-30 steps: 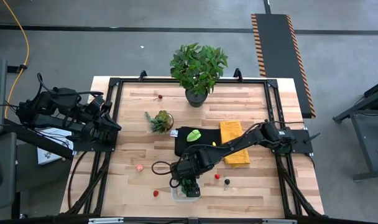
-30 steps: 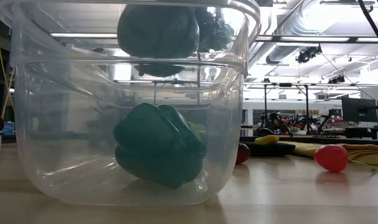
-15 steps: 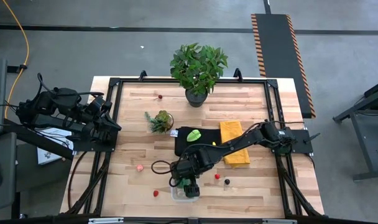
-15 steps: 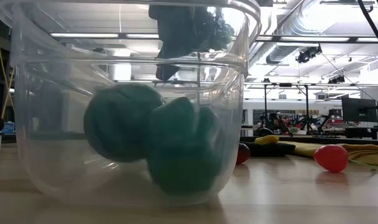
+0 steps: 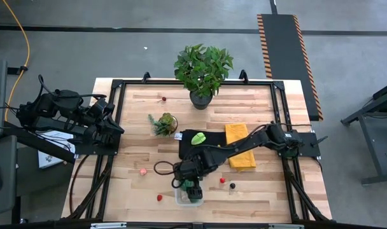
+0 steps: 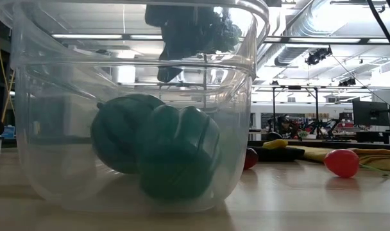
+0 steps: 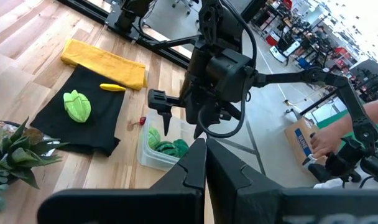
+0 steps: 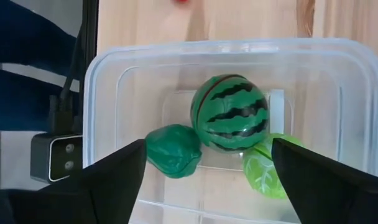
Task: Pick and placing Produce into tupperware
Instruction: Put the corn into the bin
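Clear tupperware (image 5: pixel 181 198) at the table's near edge, holding a striped watermelon (image 8: pixel 229 121), green pepper (image 8: pixel 173 151) and lime-green leafy piece (image 8: pixel 265 174); right gripper (image 5: pixel 191 189) above it, fingers wide apart and empty; left gripper (image 5: pixel 115 126) parked far left, fingers undeterminable; loose red produce (image 5: pixel 160 198) nearby; black cloth (image 5: pixel 193 145), yellow cloth (image 5: pixel 239 145), leafy plant (image 5: pixel 202 68) farther back.

Leafy potted plant (image 5: pixel 203 70) at table's far edge, small succulent (image 5: pixel 163 123), black cloth (image 5: pixel 192 145), folded yellow cloth (image 5: pixel 239 143)

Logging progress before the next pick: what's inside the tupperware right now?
In the tupperware: a striped toy watermelon, a dark green pepper and a lime-green leafy piece. The open right gripper hovers above.
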Robot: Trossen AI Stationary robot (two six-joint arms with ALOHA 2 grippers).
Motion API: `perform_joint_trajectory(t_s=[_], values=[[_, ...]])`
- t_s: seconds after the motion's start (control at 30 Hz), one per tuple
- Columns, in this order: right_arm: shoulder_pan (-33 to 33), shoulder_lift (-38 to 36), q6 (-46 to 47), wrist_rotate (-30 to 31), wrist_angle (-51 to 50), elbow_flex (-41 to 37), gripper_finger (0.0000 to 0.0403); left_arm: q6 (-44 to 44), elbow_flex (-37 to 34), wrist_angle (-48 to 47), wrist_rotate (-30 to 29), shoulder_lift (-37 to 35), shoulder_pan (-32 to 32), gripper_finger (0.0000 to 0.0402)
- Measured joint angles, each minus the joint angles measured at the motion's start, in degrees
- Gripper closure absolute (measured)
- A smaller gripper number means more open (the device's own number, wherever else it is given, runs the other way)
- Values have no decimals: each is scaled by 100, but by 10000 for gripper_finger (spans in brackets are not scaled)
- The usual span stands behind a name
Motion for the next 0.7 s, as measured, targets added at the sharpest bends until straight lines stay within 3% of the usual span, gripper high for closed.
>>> perform_joint_trajectory(t_s=[0.3,0.6,0.7], values=[[-227,-53,292,-328,-404,258,118,0,0,2,0,0,-1,401],[-556,-59,222,-101,-1390,1184,146,0,0,2,1,0,-1,401],[-634,-63,66,251,-1930,1517,149,-2,0,2,2,0,-2,401]])
